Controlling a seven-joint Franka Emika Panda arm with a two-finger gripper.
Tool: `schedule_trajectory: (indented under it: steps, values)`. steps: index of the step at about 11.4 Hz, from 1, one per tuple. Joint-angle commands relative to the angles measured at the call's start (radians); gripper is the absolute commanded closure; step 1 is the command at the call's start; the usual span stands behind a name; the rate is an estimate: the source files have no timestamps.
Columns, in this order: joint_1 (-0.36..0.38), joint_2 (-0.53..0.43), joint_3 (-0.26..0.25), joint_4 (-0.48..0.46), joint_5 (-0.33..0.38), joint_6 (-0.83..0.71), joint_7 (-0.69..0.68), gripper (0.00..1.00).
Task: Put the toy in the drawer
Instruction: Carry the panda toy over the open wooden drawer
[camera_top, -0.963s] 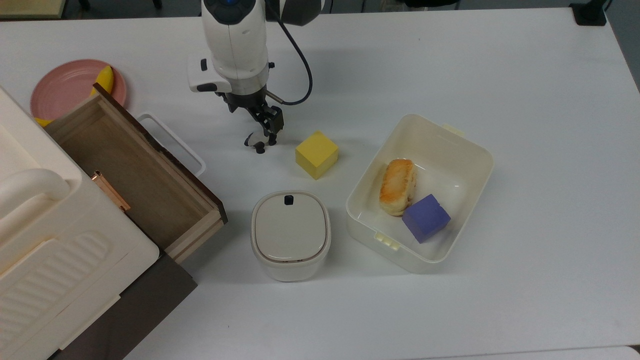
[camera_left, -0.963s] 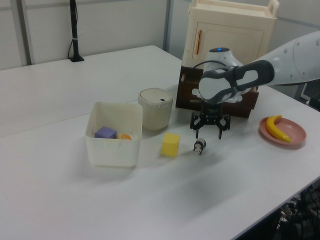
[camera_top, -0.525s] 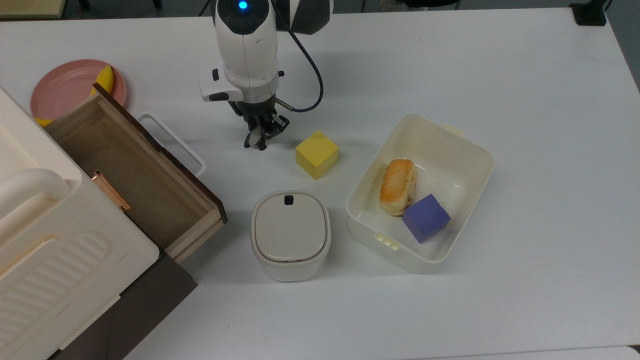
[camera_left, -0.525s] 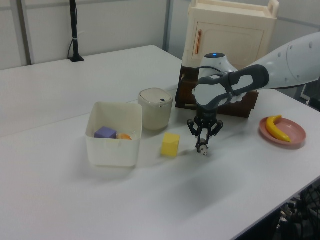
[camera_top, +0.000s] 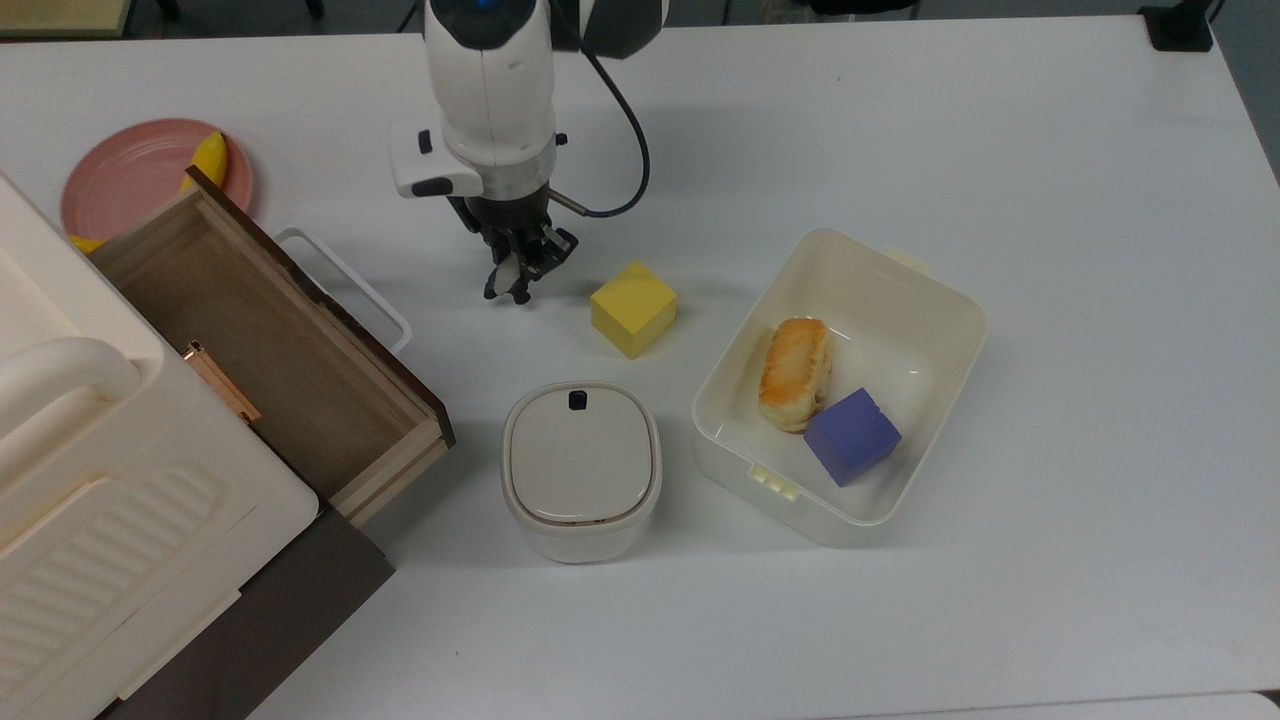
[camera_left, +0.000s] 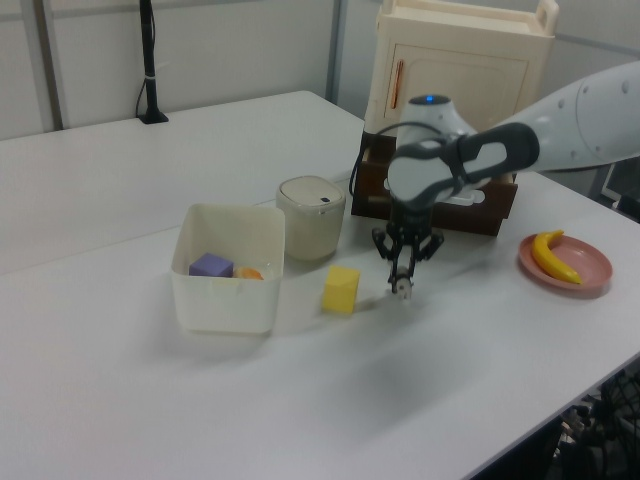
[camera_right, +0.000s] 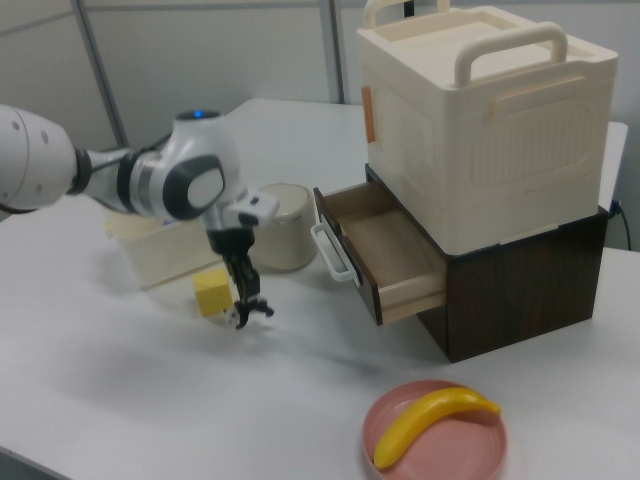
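— Where is the panda figurine (camera_top: 508, 279)?

— In the upper middle of the top view, pinched between the black fingers of the tool (camera_top: 514, 274). The tool is clamped on it and points down at the white desk (camera_top: 900, 120). In the left view the figurine (camera_left: 401, 287) sits at the fingertips, lifted a little clear of the desk surface.

— And the wooden drawer (camera_top: 270, 350)?

— Pulled out of the cabinet at the left of the top view, its light-brown inside bare. Its dark-brown front edge carries a white loop handle (camera_top: 345, 287), which reaches toward the tool. A strip of bare desk lies between handle and figurine.

— What crowds the tool?

— A yellow cube (camera_top: 633, 308) stands near, on the top view's right of the figurine, apart from it. Lower in the frame sits a lidded cream pot (camera_top: 581, 468), close to the drawer's near corner. The cream plastic tub (camera_top: 905, 290) at centre right holds a bread roll (camera_top: 795, 372) and a purple cube (camera_top: 852, 436), touching each other.

— Anything by the drawer's far end?

— A pink plate (camera_top: 135, 180) with a banana (camera_top: 207, 160) in the upper left, partly behind the drawer's corner. In the right view the plate (camera_right: 400, 425) lies at the lower edge, well apart from the tool (camera_right: 243, 312).
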Motion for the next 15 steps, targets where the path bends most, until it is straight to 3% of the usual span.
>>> schedule_trajectory:
  steps: [1,4,8,11,15]
  values:
    - [-0.009,-0.013,-0.046,0.215,0.131,-0.161,-0.126,1.0]
    - [-0.017,-0.007,-0.123,0.363,0.268,-0.205,-0.169,1.0]
    - [-0.039,0.002,-0.206,0.392,0.366,-0.014,-0.163,1.0]
    - [-0.054,0.053,-0.23,0.388,0.376,0.144,-0.136,1.0]
    - [-0.074,0.111,-0.253,0.385,0.342,0.193,-0.154,1.0]
